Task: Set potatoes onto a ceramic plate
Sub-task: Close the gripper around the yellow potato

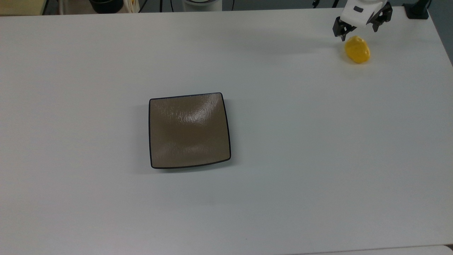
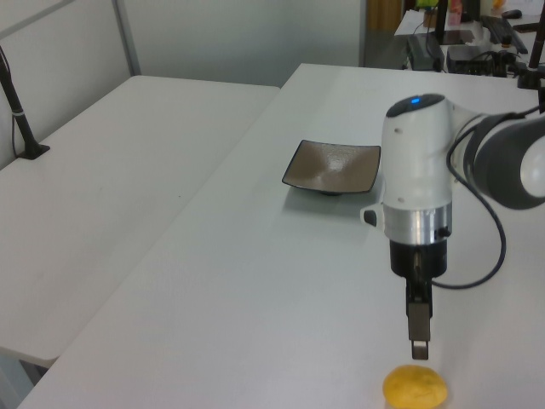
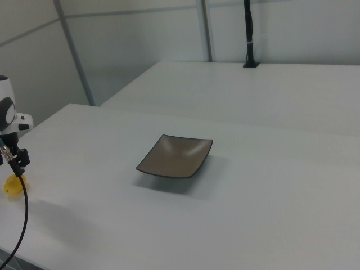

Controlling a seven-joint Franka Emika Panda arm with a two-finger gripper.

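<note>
The potato [image 1: 357, 49] lies on the white table [image 1: 283, 141], far out toward two o'clock in the top view, close to the table's far right corner, and well apart from the ceramic plate [image 1: 189, 130], which sits near the middle of the table, a little toward nine o'clock of centre. The plate is bare, its glossy brown surface catching a streak of light. In the top view the jaws [image 1: 358, 31] hang just at twelve o'clock of the potato, standing apart, with one dark finger to each side of the white wrist body; their span is about twice as wide as the potato itself. In the left view the arm points straight down and the jaws [image 2: 418, 348] are seen edge-on above the potato [image 2: 415, 388], which lies at six o'clock at the bottom edge; a small gap shows between fingertip and potato, so they are not touching. The plate [image 2: 333, 167] sits beyond, toward eleven o'clock of the arm. In the right view the potato [image 3: 12, 185] lies at nine o'clock, partly behind the arm's dark cable [image 3: 22, 225], and the plate [image 3: 175, 155] rests near centre.
</note>
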